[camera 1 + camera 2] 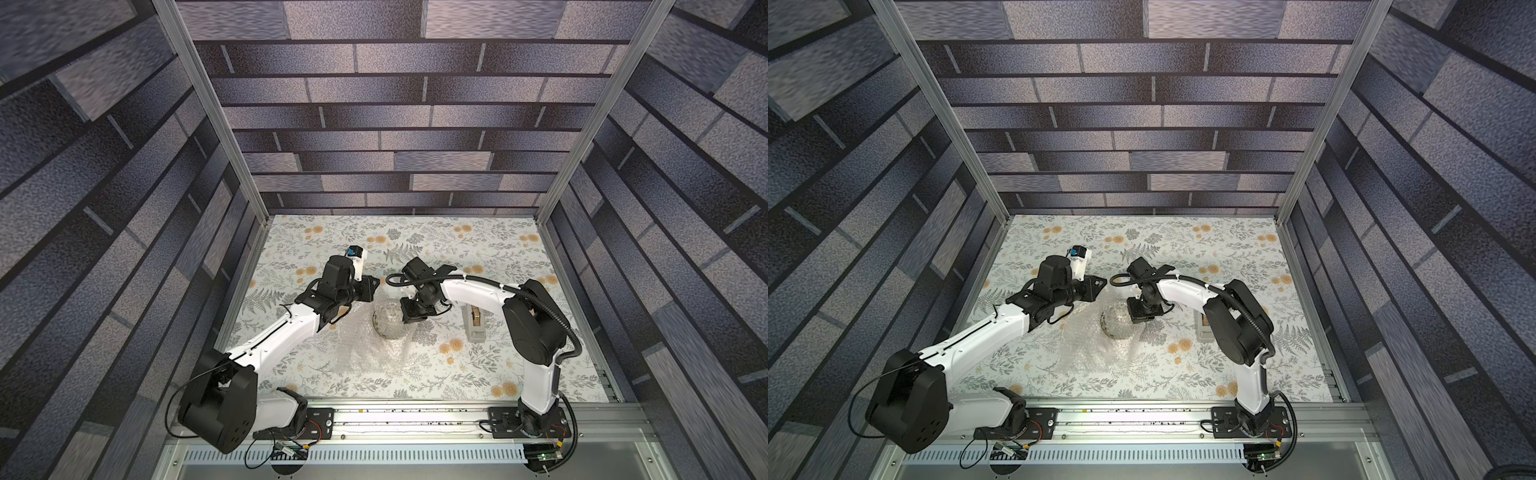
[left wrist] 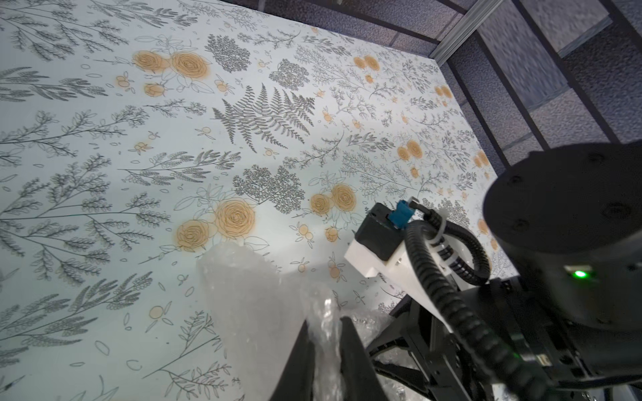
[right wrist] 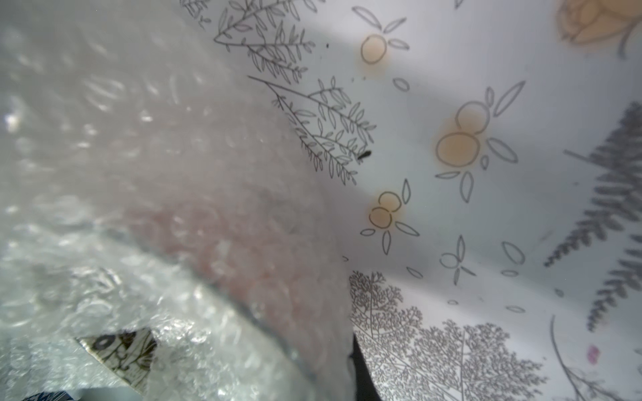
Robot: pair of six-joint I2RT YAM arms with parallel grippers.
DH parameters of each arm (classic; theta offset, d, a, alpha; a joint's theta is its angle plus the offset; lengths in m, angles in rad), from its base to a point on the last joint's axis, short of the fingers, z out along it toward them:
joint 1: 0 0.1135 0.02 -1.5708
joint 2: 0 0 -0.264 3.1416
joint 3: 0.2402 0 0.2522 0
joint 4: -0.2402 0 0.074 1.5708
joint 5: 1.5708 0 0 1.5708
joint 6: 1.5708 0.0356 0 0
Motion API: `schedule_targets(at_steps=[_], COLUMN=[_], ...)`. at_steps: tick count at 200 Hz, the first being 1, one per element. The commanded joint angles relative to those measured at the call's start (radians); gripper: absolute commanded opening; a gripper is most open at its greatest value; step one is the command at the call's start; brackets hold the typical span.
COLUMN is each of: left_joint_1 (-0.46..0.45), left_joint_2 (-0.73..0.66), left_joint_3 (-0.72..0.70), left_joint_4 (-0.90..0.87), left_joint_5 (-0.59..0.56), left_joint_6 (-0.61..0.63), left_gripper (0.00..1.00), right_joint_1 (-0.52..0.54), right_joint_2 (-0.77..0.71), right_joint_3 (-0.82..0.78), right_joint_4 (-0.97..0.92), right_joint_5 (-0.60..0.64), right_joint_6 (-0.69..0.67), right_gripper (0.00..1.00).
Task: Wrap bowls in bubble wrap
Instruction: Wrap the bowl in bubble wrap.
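Note:
The bowl (image 1: 388, 323) sits mid-table under the bubble wrap (image 1: 361, 353) and shows through it in both top views. A patch of its black-on-white pattern (image 3: 121, 350) peeks out of a gap in the right wrist view. My left gripper (image 2: 324, 330) is shut on a bunched strip of the wrap and holds it above the table behind the bowl. My right gripper (image 1: 411, 319) is at the bowl's right side. The wrap covers most of its view, and only one dark fingertip (image 3: 361, 375) shows, pressed against the wrap's edge.
A grey tape dispenser (image 1: 473, 324) with a tan roll stands on the floral table cover (image 1: 478, 374) right of the bowl, under my right arm. The loose end of the wrap spreads toward the table's front. Metal frame posts and walls close in the sides and back.

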Motion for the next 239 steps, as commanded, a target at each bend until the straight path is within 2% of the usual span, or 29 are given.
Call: schedule_targets(at_steps=[1, 20, 49, 112, 167, 191, 226, 239], left_joint_1=[0.044, 0.065, 0.049, -0.096, -0.187, -0.200, -0.205, -0.205], left_joint_2=[0.044, 0.072, 0.081, 0.037, 0.082, 0.120, 0.151, 0.157], left_joint_3=[0.037, 0.056, 0.075, 0.072, 0.037, 0.013, -0.005, -0.016], left_joint_4=[0.057, 0.049, 0.046, 0.037, 0.076, 0.103, 0.113, 0.121], left_joint_5=[0.011, 0.002, 0.024, 0.073, 0.095, 0.091, 0.085, 0.083], left_joint_6=[0.093, 0.138, 0.165, 0.191, 0.161, 0.149, 0.146, 0.144], left_gripper=[0.18, 0.19, 0.19, 0.19, 0.21, 0.21, 0.21, 0.21], right_joint_1=[-0.026, -0.049, -0.060, -0.065, -0.066, -0.069, -0.082, -0.093], right_joint_2=[0.032, 0.059, 0.104, 0.157, 0.168, 0.153, 0.118, 0.099], right_joint_3=[0.074, 0.126, 0.179, 0.209, 0.218, 0.207, 0.179, 0.159], right_joint_4=[-0.058, -0.091, -0.127, -0.135, -0.111, -0.092, -0.052, -0.028], right_joint_5=[0.019, 0.026, 0.033, 0.011, -0.026, -0.040, -0.076, -0.100], right_joint_6=[-0.027, -0.048, -0.072, -0.070, -0.050, -0.037, -0.021, -0.006], right_gripper=[0.00, 0.00, 0.00, 0.00, 0.00, 0.10, 0.32, 0.38])
